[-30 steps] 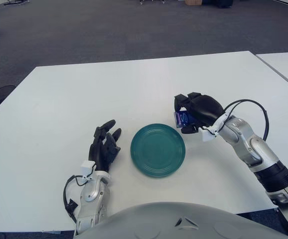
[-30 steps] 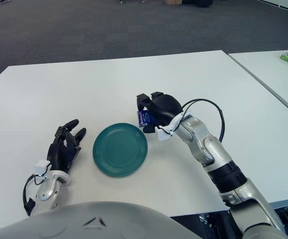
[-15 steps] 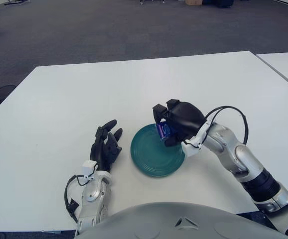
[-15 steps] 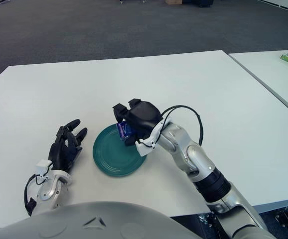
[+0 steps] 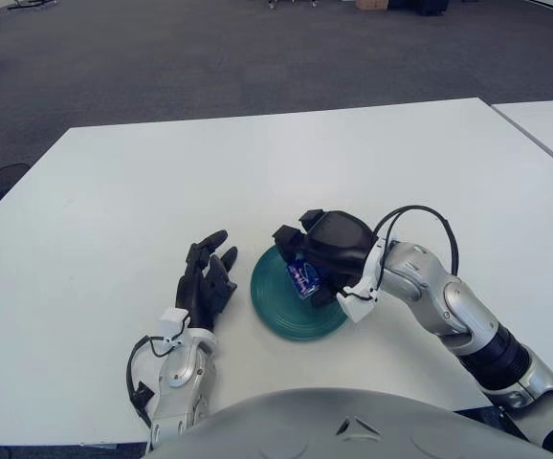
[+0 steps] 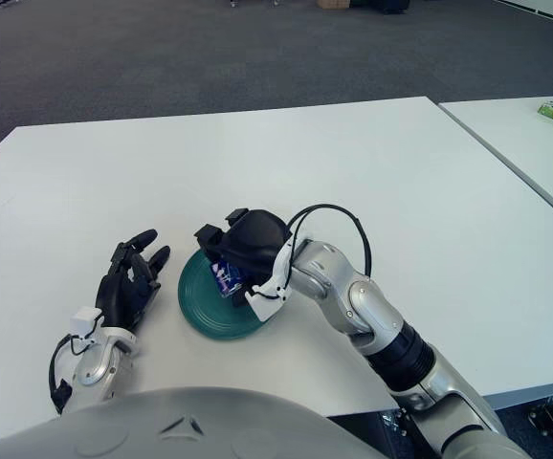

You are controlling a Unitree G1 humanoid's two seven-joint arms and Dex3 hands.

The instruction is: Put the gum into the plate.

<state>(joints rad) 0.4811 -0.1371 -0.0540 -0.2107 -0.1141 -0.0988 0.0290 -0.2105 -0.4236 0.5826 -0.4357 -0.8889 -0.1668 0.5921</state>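
While the green plate [image 5: 300, 304] sits near the front edge of the white surface [image 5: 286, 163], about midway between its left and right edges, the right hand [image 5: 317, 258] is held over the plate's back-right part, its dark fingers closed around the small blue gum packet [image 5: 303, 278]. The gum is thus in the hand's grip and above the plate, not yet lying in it; whether it touches the plate cannot be told. The packet is seen at the underside of the hand, facing down toward the plate, so the coming move is judged to be a plain release, with little or no sideways travel needed. The gum's long axis cannot be made out. The left hand [image 5: 203, 282] shows just left of the plate, fingers spread and holding nothing.
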